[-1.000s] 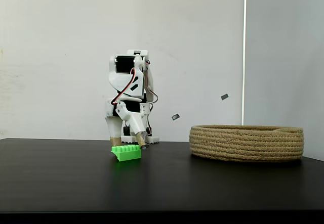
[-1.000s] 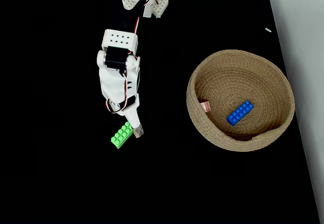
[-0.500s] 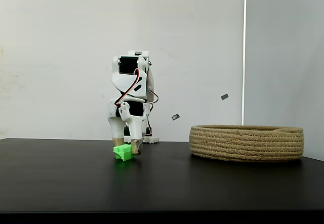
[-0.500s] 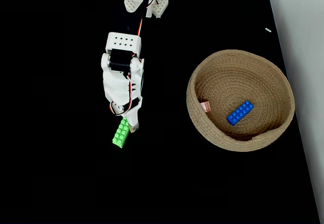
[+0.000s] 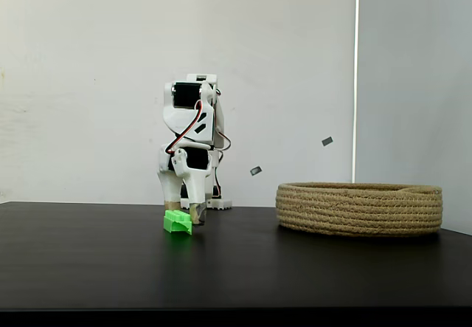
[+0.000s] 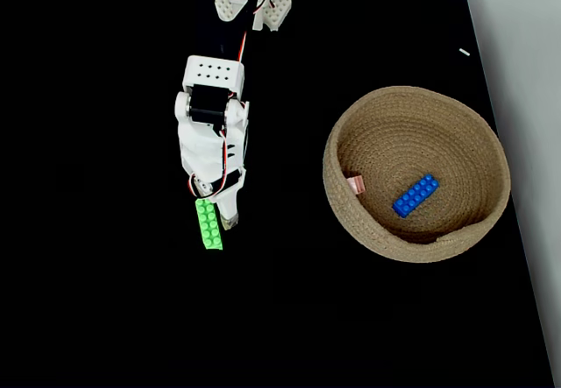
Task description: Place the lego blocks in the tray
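Note:
The green lego block (image 6: 209, 223) lies on the black table, lengthwise in line with my arm, seen end-on in a fixed view (image 5: 178, 222). My gripper (image 6: 216, 216) (image 5: 182, 210) points down at the table and straddles the block's near end, its jaws half open; the right finger (image 6: 230, 217) touches its edge. The tray (image 6: 421, 252) (image 5: 359, 209), a round coiled rope basket, sits to the right. Inside it lie the blue lego block (image 6: 415, 194) and the pale pink one (image 6: 354, 184), which leans against the left inner wall.
My arm's white base (image 6: 250, 7) stands at the table's far edge. The table's right edge (image 6: 517, 230) runs just past the tray. Open black tabletop lies between the gripper and the tray. A white wall stands behind the base.
The jaws have closed in on the green block. It has turned from slanted to in line with the gripper and stays on the table.

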### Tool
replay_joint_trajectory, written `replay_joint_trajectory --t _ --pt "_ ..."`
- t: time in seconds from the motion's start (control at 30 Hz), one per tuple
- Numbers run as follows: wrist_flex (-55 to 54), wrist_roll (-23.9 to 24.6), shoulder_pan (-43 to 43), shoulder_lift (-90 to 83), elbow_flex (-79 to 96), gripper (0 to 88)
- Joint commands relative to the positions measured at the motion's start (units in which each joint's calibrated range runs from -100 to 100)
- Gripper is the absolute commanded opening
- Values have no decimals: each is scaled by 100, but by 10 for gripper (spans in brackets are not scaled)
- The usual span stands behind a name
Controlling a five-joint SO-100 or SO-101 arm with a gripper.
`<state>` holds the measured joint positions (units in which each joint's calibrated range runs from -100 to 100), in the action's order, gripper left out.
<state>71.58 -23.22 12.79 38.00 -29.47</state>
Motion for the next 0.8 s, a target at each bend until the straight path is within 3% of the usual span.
replay_joint_trajectory --t 0.0,0.13,0.5,0.77 --pt "52 425 32 -489 -204 321" --pt "185 879 24 -670 -231 369" --pt "551 996 288 -894 -477 424" --pt "501 1656 510 -799 -660 462"
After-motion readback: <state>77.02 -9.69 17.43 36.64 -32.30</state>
